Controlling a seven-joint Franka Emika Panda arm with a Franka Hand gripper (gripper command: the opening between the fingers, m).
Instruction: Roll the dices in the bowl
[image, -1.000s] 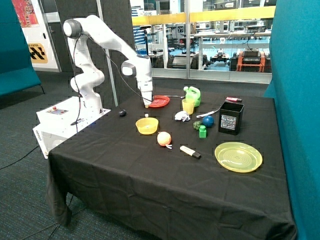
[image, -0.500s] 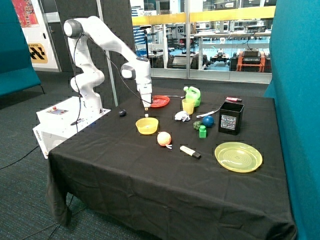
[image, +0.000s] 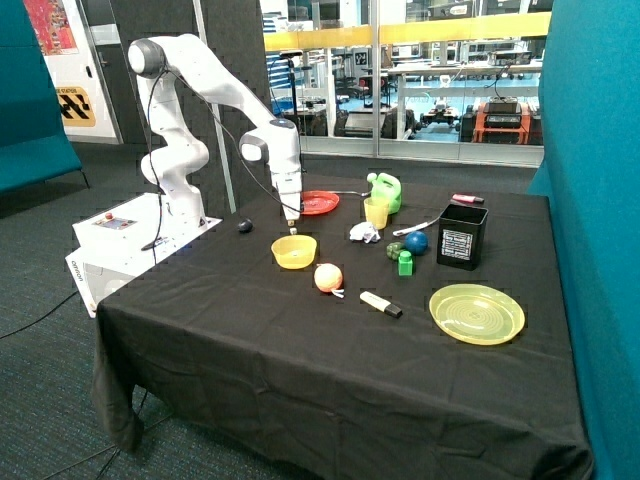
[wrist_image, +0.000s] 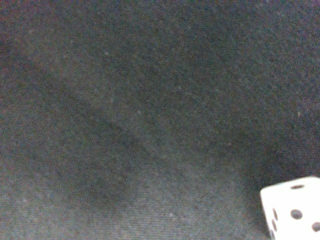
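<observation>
A small white die (image: 293, 231) lies on the black tablecloth just behind the yellow bowl (image: 294, 251). In the wrist view the die (wrist_image: 292, 210) shows with black pips at the edge of the picture, on bare black cloth. My gripper (image: 289, 214) hangs close above the die, between the bowl and the red plate (image: 318, 203). I see nothing inside the bowl from the outside view. The gripper does not show in the wrist view.
An orange-yellow ball (image: 328, 277) and a marker (image: 380, 304) lie in front of the bowl. A yellow cup (image: 376, 212), green jug (image: 385, 190), blue ball (image: 416, 242), green block (image: 405, 263), black box (image: 462, 236) and yellow plate (image: 477, 313) stand toward the right side. A dark small object (image: 245, 226) lies near the robot base.
My gripper has moved down a little and slightly toward the robot base, closer to the die behind the bowl. The die and bowl have not moved.
</observation>
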